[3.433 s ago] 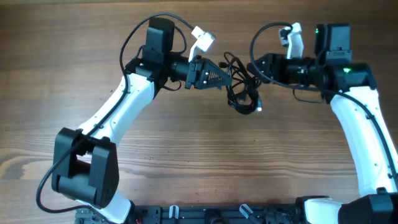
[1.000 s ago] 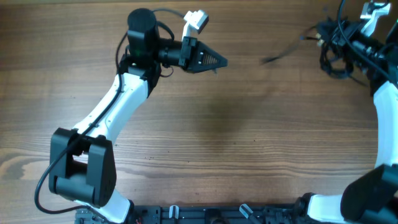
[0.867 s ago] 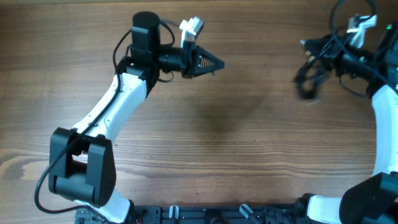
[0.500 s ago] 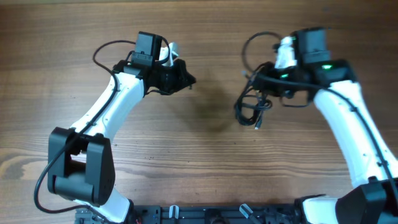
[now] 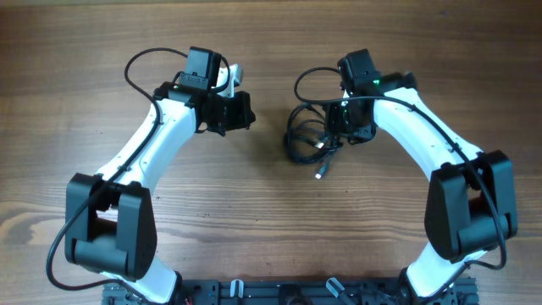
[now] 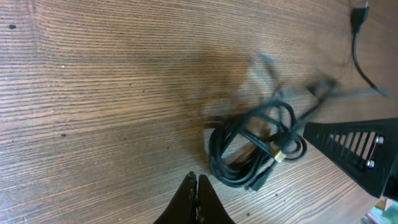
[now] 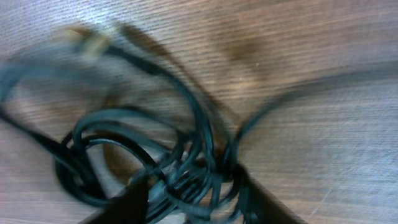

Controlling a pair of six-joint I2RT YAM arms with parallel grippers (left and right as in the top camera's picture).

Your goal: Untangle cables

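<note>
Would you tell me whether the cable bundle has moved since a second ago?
Yes. The cables went from the table's right side leftward to its middle.

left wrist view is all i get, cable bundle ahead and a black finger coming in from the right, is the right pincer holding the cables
observer: On its own camera the right pincer has its fingers apart with strands of the cables lying between them. The picture is too blurred to confirm a grip.
operator: ok and where am i next to them
observer: From overhead, the left pincer is shut and sits to the left of the cables, apart from them, with bare table between. The right pincer is at their right edge.
</note>
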